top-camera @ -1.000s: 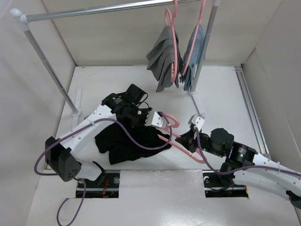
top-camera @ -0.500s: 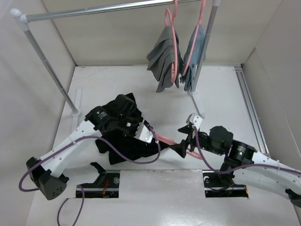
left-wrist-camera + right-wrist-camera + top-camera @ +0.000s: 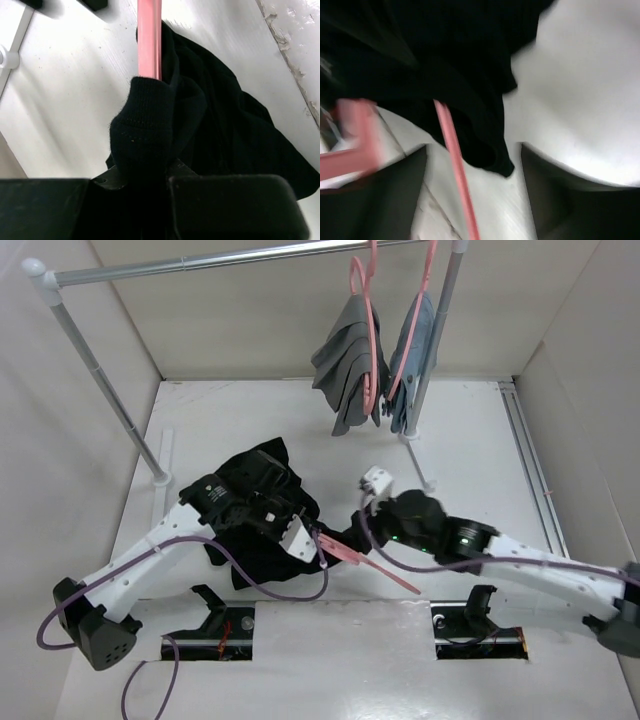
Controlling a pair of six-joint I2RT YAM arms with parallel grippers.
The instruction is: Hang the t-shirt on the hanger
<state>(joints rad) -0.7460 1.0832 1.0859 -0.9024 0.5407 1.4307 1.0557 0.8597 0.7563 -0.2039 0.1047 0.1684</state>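
Note:
The black t-shirt (image 3: pixel 250 485) lies bunched on the white table, left of centre. The pink hanger (image 3: pixel 375 565) sticks out from under it toward the near right. My left gripper (image 3: pixel 305 537) is shut on the hanger's end. In the left wrist view, the pink bar (image 3: pixel 149 40) runs up from the left gripper (image 3: pixel 167 175) with a fold of the t-shirt (image 3: pixel 225 125) draped over it. My right gripper (image 3: pixel 352 528) is open at the shirt's right edge. In the right wrist view, the right gripper (image 3: pixel 474 147) has the hanger bar (image 3: pixel 452 145) and the shirt hem (image 3: pixel 485 145) between its fingers.
A metal clothes rail (image 3: pixel 200 262) spans the back on two slanted posts (image 3: pixel 110 390). Two pink hangers carry a grey garment (image 3: pixel 350 355) and a blue-grey garment (image 3: pixel 412 350) at the rail's right end. White walls enclose the table on three sides.
My left gripper pulled the hanger slightly forward and left, under the t-shirt. My right gripper let go of the hanger and swung left to the shirt's edge.

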